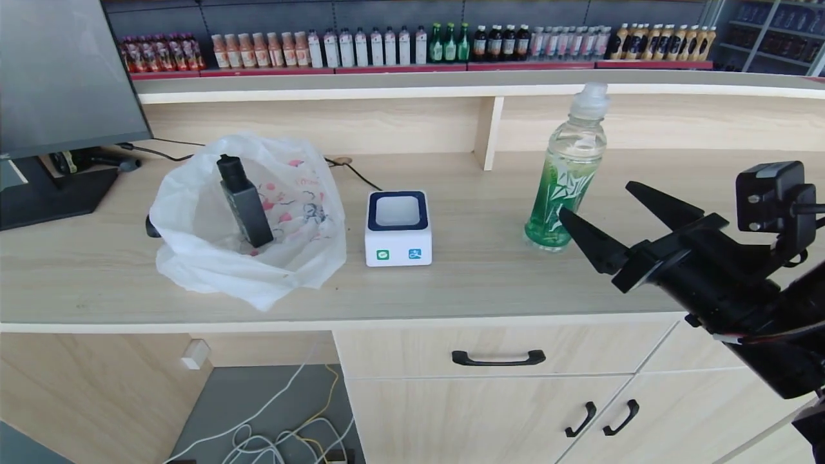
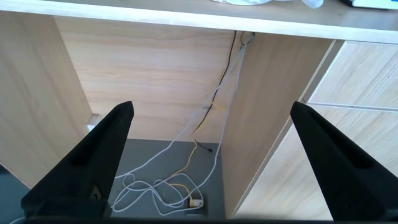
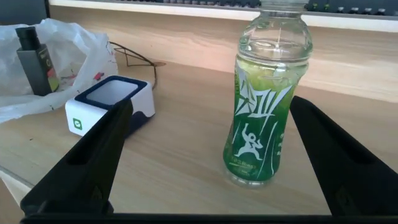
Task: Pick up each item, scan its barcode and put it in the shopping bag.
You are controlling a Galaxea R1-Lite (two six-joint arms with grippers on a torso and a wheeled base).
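The clear plastic bottle point(image 1: 567, 174) has a green label with white angular markings. The translucent white plastic shopping bag point(image 1: 193, 258) bears pink-red print. The white square scanner box point(image 1: 397, 229) has a navy rim. The light wood-grain table point(image 1: 483, 283) is pale beige.

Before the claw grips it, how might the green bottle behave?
The green bottle stands tall on a narrow base, so a high push probably tips it. Being round, it would likely roll. Its clear plastic may flex when squeezed.
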